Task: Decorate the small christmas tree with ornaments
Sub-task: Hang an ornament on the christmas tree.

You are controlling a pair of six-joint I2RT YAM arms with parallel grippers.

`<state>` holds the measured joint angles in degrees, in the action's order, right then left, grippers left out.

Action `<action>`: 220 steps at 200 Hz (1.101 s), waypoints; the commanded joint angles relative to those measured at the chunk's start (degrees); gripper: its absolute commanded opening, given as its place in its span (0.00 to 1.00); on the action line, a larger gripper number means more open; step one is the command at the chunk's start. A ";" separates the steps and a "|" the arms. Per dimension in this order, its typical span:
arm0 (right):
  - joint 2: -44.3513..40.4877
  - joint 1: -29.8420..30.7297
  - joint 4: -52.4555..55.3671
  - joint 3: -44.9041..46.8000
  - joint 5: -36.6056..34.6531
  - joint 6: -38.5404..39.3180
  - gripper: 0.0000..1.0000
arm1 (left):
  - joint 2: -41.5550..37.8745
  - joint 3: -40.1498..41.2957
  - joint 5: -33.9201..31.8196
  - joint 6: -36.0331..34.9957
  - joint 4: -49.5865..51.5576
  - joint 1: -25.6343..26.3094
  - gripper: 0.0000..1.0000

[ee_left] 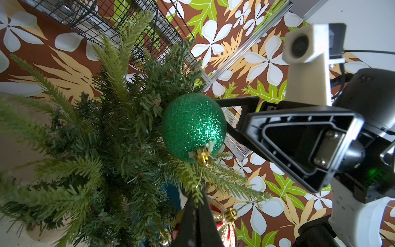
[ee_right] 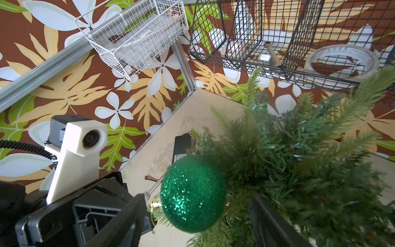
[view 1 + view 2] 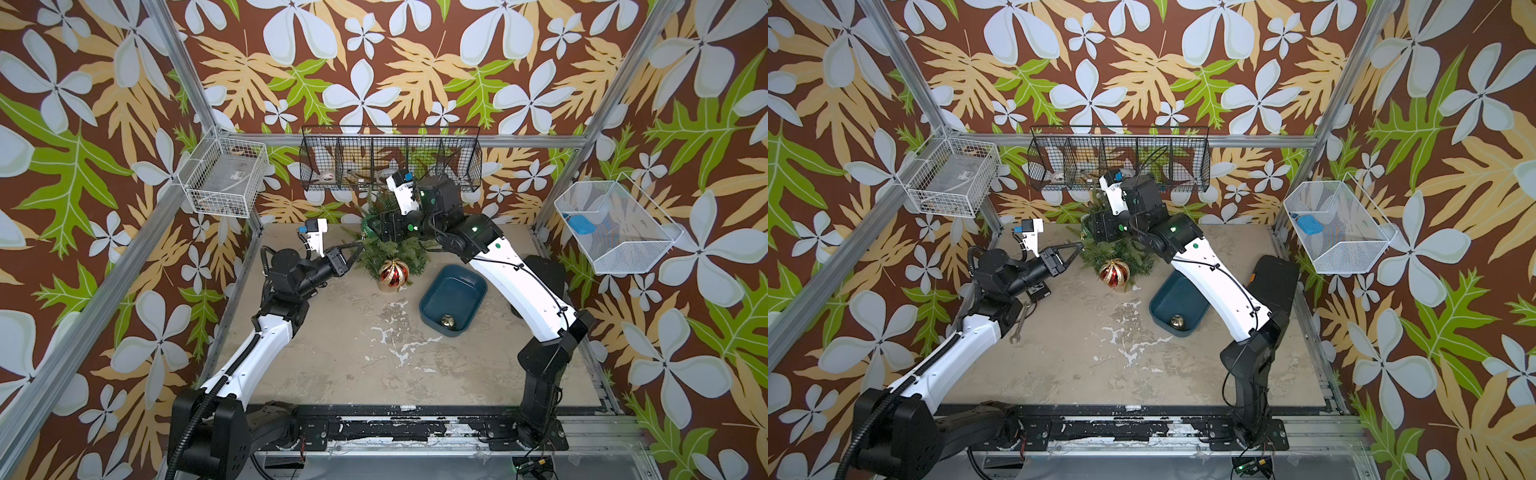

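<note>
Nearest on the table [image 3: 332,353] lies a blue tray [image 3: 478,286] with the gold bauble [image 3: 448,320] in its near corner; the right arm crosses above the tray's right side. Beyond it, the red bauble [image 3: 393,273] sits at the near foot of the tree [image 3: 399,253]; I cannot tell whether it hangs or rests on the table. The tree stands upright at the back middle of the table. The left end effector [image 3: 358,248] is clenched on a branch tip on the tree's left side. Just above that tip the green bauble [image 1: 193,127] hangs with its gold cap against the needles. The right end effector [image 1: 232,116] is released, jaws apart, its fingertips just beside the green bauble. Farthest, a black wire basket [image 3: 390,158] hangs on the back wall above the tree.
</note>
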<state>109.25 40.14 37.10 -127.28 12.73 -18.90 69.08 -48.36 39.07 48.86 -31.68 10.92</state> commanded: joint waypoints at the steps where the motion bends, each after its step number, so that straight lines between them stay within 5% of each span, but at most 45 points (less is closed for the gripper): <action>1: 1.14 0.05 -0.70 -0.85 6.09 -0.51 0.79 | -0.26 -0.31 0.57 -1.22 -0.93 -0.10 0.00; 108: -0.81 -0.15 -7.29 3.56 19.55 -1.91 0.72 | -0.22 0.02 0.68 -1.78 -0.86 -0.03 0.00; 173: -4.49 -0.26 -6.90 7.14 14.00 -0.89 0.72 | -1.64 1.20 -1.16 -1.64 -0.43 -0.06 0.00; 220: -7.52 -0.39 -8.20 11.08 12.17 -0.81 0.72 | -3.16 2.04 -2.61 -2.47 1.04 -0.10 0.10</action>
<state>102.89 39.77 31.07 -117.32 26.65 -20.23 66.46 -46.41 37.34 47.59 -30.68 10.92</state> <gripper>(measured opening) 0.718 0.087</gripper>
